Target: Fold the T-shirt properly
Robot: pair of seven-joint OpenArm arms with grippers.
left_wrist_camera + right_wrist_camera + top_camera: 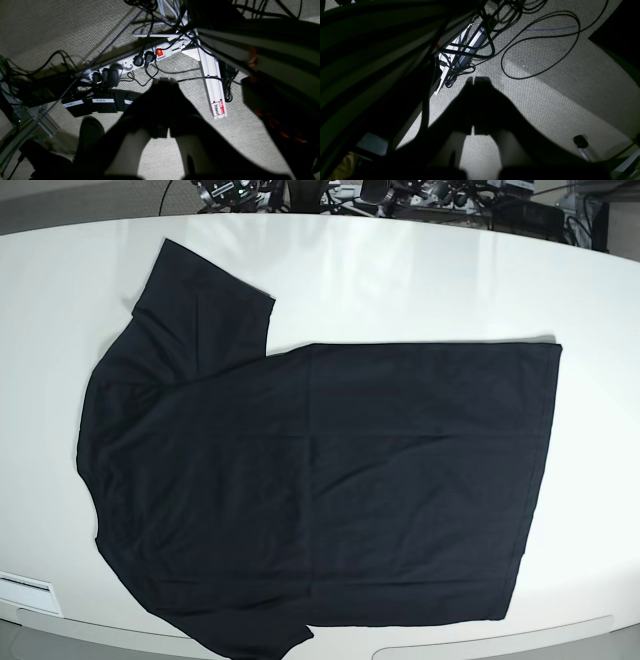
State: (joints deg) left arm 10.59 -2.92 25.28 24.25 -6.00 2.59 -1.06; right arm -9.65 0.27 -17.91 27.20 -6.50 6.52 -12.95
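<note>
Flat, T-shirt (320, 480) near table (400, 280) edge.

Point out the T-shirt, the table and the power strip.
T-shirt (330, 480), base view, middle of its body.
Table (400, 280), base view, bare white top beyond the shirt.
Power strip (130, 63), left wrist view, its white casing.

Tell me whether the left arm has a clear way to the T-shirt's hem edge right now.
Probably yes. The T-shirt lies spread flat on the white table with nothing on or beside the hem. But the left gripper, fingers shut, hangs off the table over the floor, so it must first come up.
</note>
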